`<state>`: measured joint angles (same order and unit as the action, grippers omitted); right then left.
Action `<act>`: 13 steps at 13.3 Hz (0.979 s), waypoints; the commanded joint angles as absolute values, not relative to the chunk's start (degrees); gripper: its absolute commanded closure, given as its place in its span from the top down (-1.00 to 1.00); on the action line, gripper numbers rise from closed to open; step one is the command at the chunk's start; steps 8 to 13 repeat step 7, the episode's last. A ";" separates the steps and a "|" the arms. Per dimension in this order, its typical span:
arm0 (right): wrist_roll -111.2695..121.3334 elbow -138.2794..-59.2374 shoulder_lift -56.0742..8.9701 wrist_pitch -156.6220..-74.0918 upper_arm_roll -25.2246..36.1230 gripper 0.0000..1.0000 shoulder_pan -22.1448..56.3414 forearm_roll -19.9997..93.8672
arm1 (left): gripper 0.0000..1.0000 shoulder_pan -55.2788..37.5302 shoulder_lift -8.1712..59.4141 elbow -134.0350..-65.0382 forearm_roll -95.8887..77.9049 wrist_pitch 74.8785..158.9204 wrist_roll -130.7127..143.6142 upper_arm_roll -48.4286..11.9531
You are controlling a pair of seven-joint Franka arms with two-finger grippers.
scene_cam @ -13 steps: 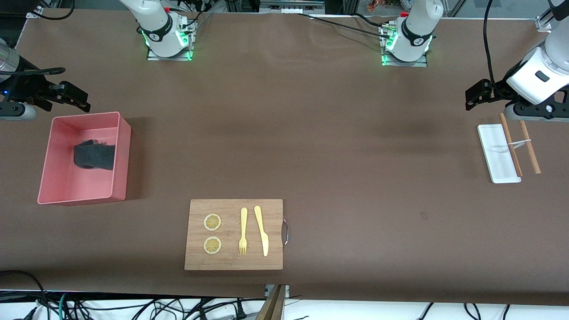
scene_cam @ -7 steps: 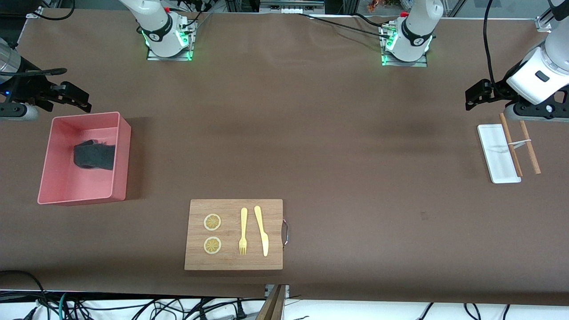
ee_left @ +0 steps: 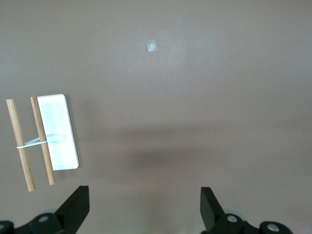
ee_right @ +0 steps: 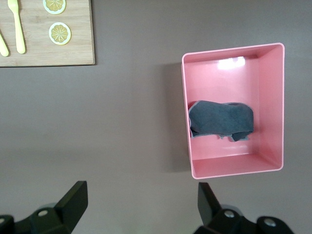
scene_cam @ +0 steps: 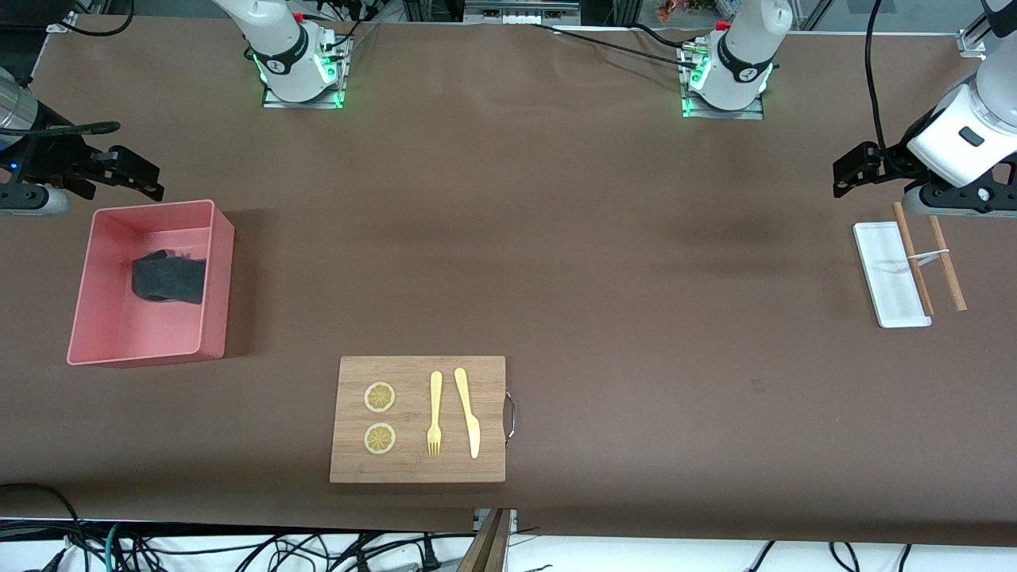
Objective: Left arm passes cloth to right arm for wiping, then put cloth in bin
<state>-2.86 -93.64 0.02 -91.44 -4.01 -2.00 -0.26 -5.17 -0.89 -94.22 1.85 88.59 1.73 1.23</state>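
Front view: the cloth (scene_cam: 168, 277) lies bunched in the bin (scene_cam: 216, 278), dark grey face up, against the wall toward the board; no red shows. The bin sits at the right arm's end of the table. The right gripper (scene_cam: 143, 176) hangs over bare table just off the bin's corner toward the bases, its arm cut off by the picture's edge; its black fingers overlap from this angle, so their spacing is hard to read here. At the other end, the left gripper (scene_cam: 844, 176) hangs over the table near a white tray (scene_cam: 878, 270), its wrist also partly cut off. Two wooden sticks (scene_cam: 947, 264) joined by a pale band lie by the tray, one resting across its edge. A board (scene_cam: 417, 469) nearer the camera carries two lemon slices (scene_cam: 380, 397), a fork (scene_cam: 435, 413) and a knife (scene_cam: 469, 413).

Left wrist view: only two black fingertips (ee_left: 78, 204) show, set wide apart with bare table between them, holding nothing. The tray (ee_left: 58, 131) and sticks (ee_left: 19, 146) lie off to one side.

Right wrist view: its fingertips (ee_right: 73, 197) likewise stand well apart and empty. The bin (ee_right: 273, 63) is seen whole with the cloth (ee_right: 220, 119) inside, resting against one long wall. The board (ee_right: 48, 53) is cut off at the corner, the fork and knife only partly in frame.
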 commanded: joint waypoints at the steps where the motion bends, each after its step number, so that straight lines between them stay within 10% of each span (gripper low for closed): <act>1: -3.96 -92.46 -0.09 -90.09 -4.31 1.00 -1.93 -0.44 | 1.00 -5.19 -1.93 -94.83 2.11 88.15 0.35 1.23; 13: -4.04 -92.55 0.00 -90.09 -4.31 1.00 -1.93 -0.44 | 1.00 -5.10 -2.02 -94.92 2.72 87.80 0.26 1.40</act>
